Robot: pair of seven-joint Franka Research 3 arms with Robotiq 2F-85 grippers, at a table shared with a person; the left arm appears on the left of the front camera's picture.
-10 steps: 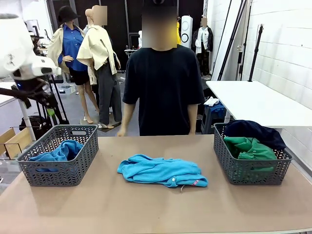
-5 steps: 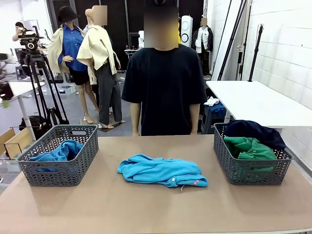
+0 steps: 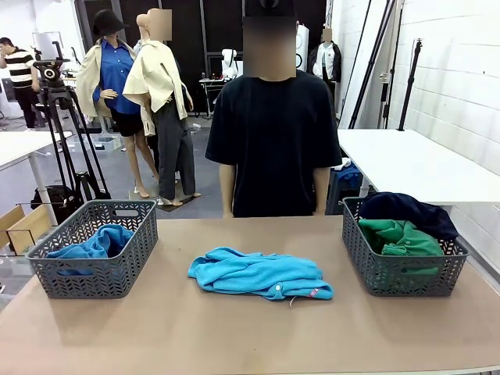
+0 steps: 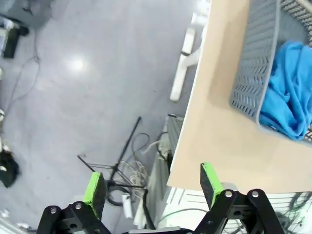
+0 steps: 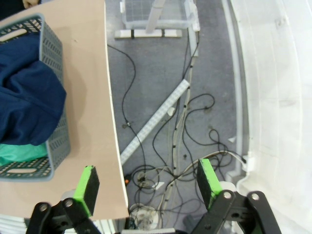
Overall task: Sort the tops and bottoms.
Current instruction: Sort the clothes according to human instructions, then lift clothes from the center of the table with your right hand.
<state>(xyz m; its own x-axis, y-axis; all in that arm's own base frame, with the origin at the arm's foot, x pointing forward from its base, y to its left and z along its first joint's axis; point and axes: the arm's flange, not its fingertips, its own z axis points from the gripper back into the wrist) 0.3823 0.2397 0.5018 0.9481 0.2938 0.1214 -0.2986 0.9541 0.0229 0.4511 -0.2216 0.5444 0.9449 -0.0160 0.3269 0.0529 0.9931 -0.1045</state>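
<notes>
Turquoise bottoms (image 3: 260, 276) lie loose mid-table, long axis running left-right, pink tag at the right end. Medium blue bottoms (image 3: 92, 243) sit in the left basket (image 3: 94, 273); green top (image 3: 400, 237) and navy top (image 3: 406, 209) in the right basket (image 3: 402, 273). Left gripper (image 4: 152, 184) and right gripper (image 5: 146, 183) both hang off the table's edges, fingers spread, empty. Garment sits between them; neither arm clearly nearer, but its destination is on the left.

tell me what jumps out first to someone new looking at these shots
The turquoise-blue garment lies loose in the middle of the table, in no basket. At the left a grey basket holds a medium blue garment; the right basket holds the green and navy tops. A person in a black T-shirt stands at the far side.
</notes>
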